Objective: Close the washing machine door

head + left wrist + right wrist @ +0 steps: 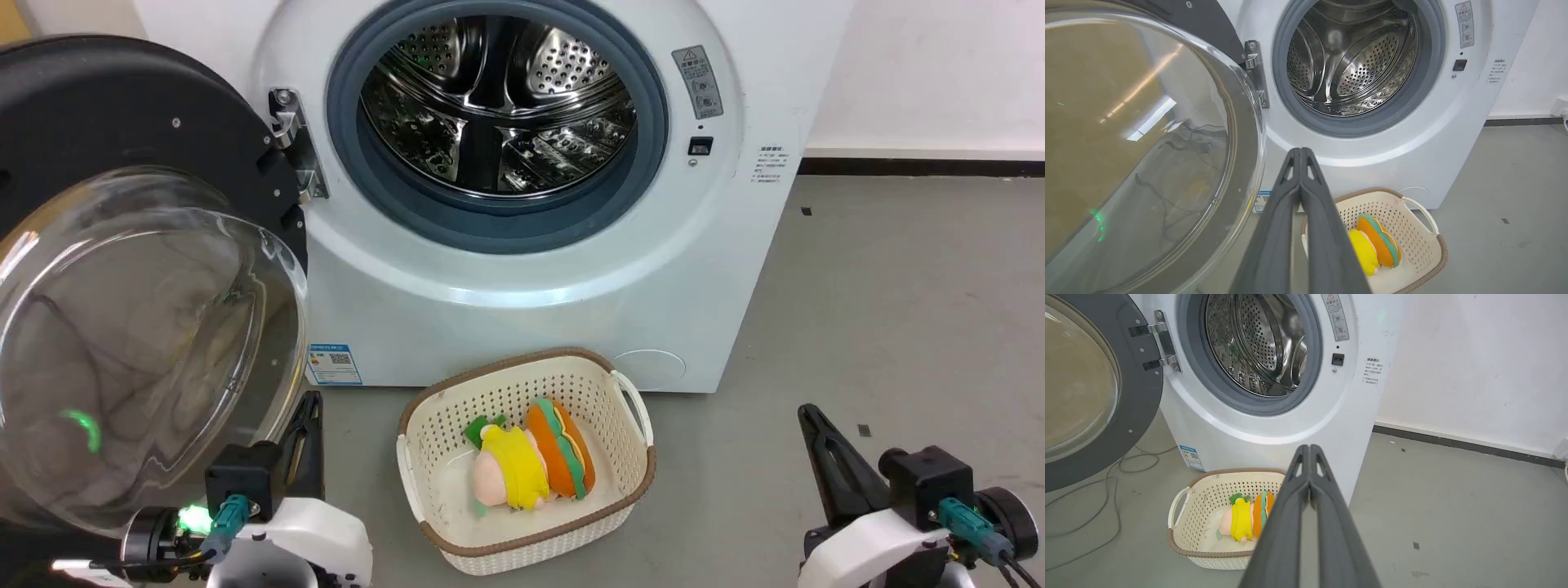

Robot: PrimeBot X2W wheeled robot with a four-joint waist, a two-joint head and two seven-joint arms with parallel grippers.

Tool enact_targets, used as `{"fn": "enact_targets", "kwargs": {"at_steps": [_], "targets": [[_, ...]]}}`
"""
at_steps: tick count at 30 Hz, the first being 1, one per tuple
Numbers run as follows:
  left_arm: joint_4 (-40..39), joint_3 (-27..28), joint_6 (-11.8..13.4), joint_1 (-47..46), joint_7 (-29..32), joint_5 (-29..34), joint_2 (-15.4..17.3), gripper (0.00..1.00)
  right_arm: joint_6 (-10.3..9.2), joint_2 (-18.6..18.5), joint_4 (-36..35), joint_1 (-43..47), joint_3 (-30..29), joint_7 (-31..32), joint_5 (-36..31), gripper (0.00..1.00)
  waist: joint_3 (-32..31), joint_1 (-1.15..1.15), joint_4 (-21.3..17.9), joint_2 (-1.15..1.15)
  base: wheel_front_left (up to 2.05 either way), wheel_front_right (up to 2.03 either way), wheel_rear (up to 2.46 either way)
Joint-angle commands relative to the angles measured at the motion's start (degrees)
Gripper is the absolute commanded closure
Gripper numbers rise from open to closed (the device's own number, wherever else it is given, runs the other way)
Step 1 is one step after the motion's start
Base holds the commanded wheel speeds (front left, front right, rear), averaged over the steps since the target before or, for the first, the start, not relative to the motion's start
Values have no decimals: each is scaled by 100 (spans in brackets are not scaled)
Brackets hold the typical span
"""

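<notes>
The washing machine door [147, 310] stands wide open, swung out to the left of the washing machine [522, 278] on its hinge [295, 143]. Its bulging glass faces us and its black ring runs off the head view's left edge. The left gripper [310, 400] sits low in front of the washing machine's left corner, just beside the bottom of the glass. The right gripper [810, 410] is off the washing machine's right corner, well apart from the door. Both have their fingers pressed together and hold nothing.

As we judge it, the closing push has not begun. We should use the left arm and press on the black ring, not the glass, and as far from the hinge as we can reach, so a light push turns the door. The push should follow the door's arc and end square against the washing machine's front, firm enough to catch the latch slot [700, 145] to the right of the drum opening [498, 106].

On room: the basket [522, 392] with its soft toys [531, 465] sits on the floor just in front of the washing machine, below the opening. It looks lower than the ring's bottom edge, but we cannot be sure it clears. A loose cable [1106, 486] lies on the floor left of the washing machine, under the door. The floor to the right is open up to the wall [1474, 375], so the right arm can hold back there.
</notes>
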Motion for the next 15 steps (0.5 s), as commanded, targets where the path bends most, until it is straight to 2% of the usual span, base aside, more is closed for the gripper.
{"fn": "enact_targets", "kwargs": {"at_steps": [1, 15], "targets": [[-24, 6, -25, 80, 2, 50, -4, 100, 3, 23, -24, -66, -1, 2, -44, 100, 0, 0, 0, 0, 0, 0, 0], [-24, 6, -25, 80, 2, 50, -4, 100, 3, 23, -24, -66, -1, 2, -44, 100, 0, 0, 0, 0, 0, 0, 0]]}}
